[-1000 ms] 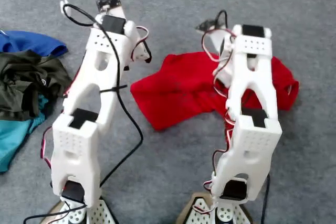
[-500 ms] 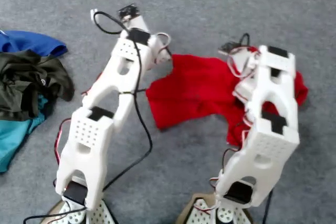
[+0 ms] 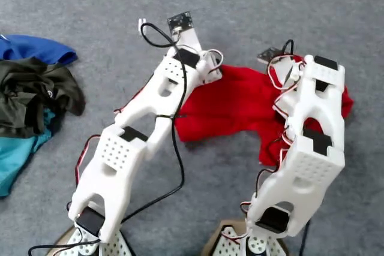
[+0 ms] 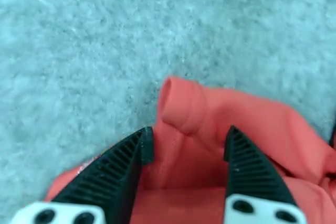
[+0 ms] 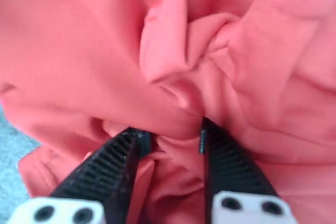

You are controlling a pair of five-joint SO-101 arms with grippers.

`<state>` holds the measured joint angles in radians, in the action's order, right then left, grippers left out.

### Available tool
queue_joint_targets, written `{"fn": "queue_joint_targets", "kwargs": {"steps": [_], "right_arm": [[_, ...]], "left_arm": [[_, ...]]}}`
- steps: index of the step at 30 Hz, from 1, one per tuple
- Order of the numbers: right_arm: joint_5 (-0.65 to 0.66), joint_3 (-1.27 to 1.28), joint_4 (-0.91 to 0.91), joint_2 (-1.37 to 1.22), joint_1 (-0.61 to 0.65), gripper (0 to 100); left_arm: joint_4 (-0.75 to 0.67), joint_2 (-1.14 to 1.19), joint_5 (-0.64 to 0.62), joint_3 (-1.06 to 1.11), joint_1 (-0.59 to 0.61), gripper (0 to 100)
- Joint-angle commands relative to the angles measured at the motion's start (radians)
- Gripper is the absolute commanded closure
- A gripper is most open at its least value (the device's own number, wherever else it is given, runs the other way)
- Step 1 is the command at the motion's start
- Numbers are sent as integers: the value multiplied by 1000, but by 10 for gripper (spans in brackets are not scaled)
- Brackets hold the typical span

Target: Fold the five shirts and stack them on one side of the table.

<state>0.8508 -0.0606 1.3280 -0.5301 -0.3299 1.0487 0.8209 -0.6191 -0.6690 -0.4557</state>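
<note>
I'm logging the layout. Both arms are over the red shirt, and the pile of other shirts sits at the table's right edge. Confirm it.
Wrong on one point: the pile of other shirts sits at the left edge of the table, as the high view shows. Both arms are over the red shirt.

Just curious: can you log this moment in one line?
left gripper: open over red shirt edge | right gripper: part open in its bunched cloth | other shirts: piled aside

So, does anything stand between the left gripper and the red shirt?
Nothing visible does. The left gripper is open directly over the red shirt, with a rolled edge of the cloth between its jaws.
</note>
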Motion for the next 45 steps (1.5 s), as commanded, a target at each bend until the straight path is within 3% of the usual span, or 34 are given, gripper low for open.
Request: {"fn": "queue_joint_targets", "kwargs": {"steps": [1, 19, 26, 32, 37, 45], "right_arm": [[6, 2, -38, 21, -38, 813], [6, 2, -40, 21, -38, 813], [5, 2, -48, 19, -36, 813], [5, -4, -68, -2, -36, 813], [-17, -19, -75, -24, -36, 813], [-31, -27, -77, -27, -36, 813]], "left_arm": [[-61, 13, -8, -14, 8, 776], [-54, 35, -6, -94, 23, 984], [-48, 30, -6, -127, 23, 940], [135, 33, -8, -224, 25, 798], [198, 35, 9, -239, 51, 790], [285, 44, 135, -238, 95, 807]]}}
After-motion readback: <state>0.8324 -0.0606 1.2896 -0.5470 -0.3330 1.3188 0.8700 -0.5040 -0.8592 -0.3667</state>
